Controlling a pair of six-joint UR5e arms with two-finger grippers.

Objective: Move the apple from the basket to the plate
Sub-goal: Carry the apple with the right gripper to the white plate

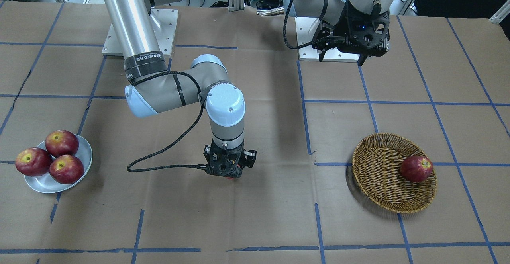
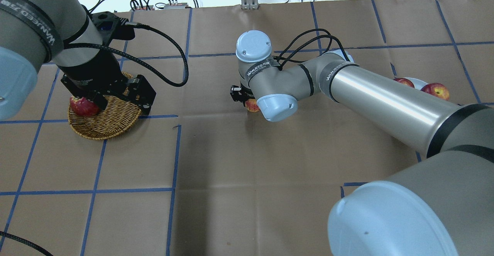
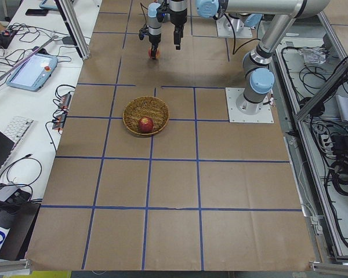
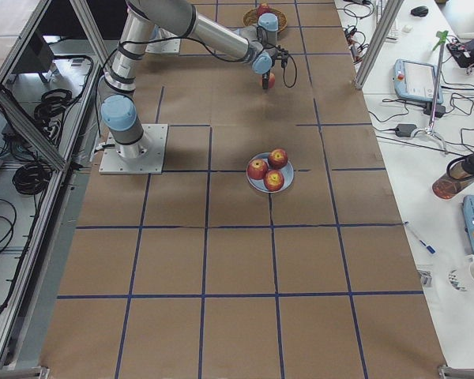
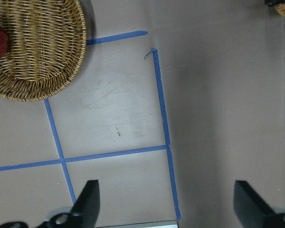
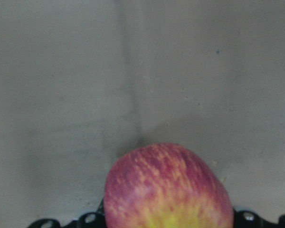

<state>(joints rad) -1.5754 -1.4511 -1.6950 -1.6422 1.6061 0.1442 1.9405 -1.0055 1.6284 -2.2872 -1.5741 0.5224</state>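
My right gripper (image 1: 229, 173) is shut on the apple (image 6: 168, 190), pinkish-red with a yellow blush, and holds it low over the middle of the table; the apple also shows in the overhead view (image 2: 252, 105). The wicker basket (image 1: 382, 200) is on my left side and holds one darker red apple (image 1: 416, 168). My left gripper (image 5: 166, 199) is open and empty, raised above the table near the basket (image 2: 104, 130). The grey-blue plate (image 1: 85, 152) is on my right side and holds three red apples.
The table is covered with brown paper marked by blue tape lines (image 1: 305, 108). The arm base plates (image 1: 139, 33) stand at the robot's edge. The three apples (image 1: 61, 143) fill most of the plate.
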